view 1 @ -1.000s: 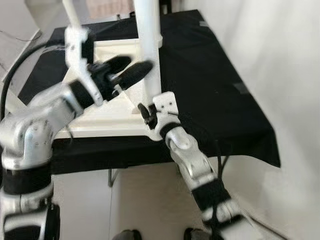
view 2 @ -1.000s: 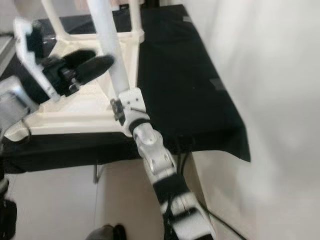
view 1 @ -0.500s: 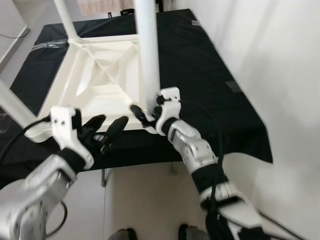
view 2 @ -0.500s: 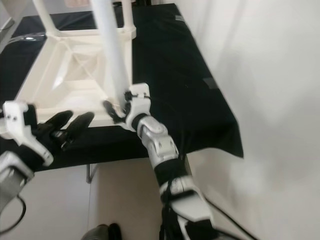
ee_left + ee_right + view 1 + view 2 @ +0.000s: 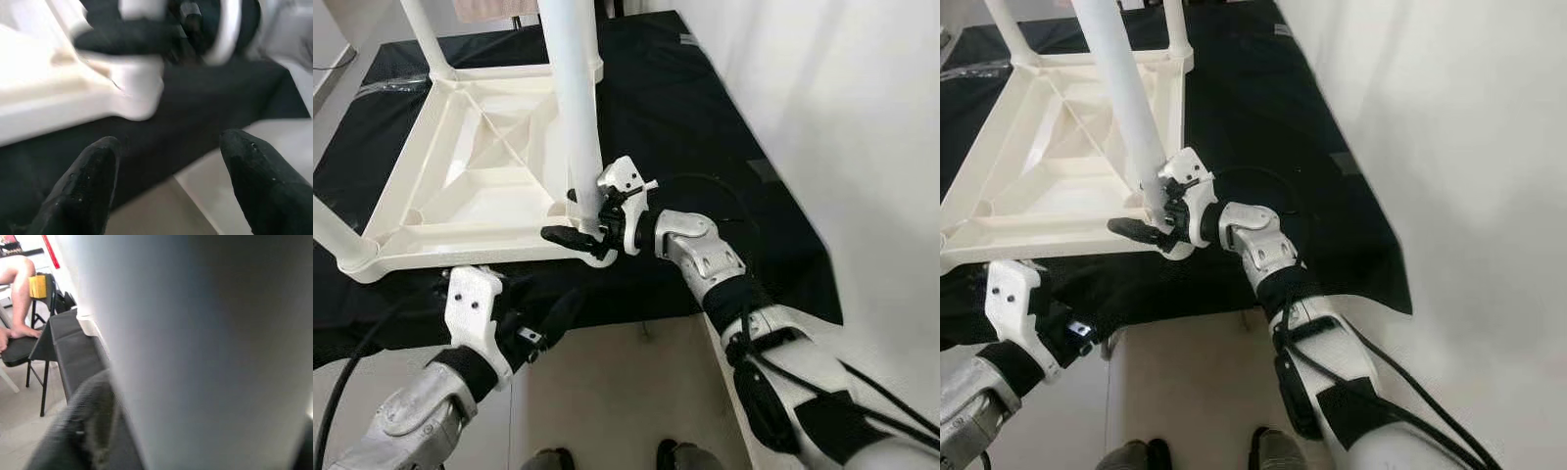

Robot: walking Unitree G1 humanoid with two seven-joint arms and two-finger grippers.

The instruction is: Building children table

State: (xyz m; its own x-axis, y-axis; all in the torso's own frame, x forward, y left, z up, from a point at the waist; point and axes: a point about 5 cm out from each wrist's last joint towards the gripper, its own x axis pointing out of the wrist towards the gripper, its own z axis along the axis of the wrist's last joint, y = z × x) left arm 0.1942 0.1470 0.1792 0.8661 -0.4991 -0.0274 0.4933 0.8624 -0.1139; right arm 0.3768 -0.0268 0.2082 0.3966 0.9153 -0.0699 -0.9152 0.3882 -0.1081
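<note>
White plastic, the one children's table [image 5: 480, 186] lies upside down on the black-draped worktop [image 5: 705, 127], near its front edge. Four legs can be counted: one tall leg [image 5: 573, 98] at the table's front right corner, one at the front left, and two more at the back. The right gripper [image 5: 582, 220] is clenched around the base of the tall leg, one black finger [image 5: 570, 236] lying along the table's rim. The left gripper [image 5: 166, 176] is held open near the worktop's front edge, its two fingers spread apart. A person's bare leg [image 5: 17, 293] on a chair [image 5: 29, 342] appears in the right wrist view.
</note>
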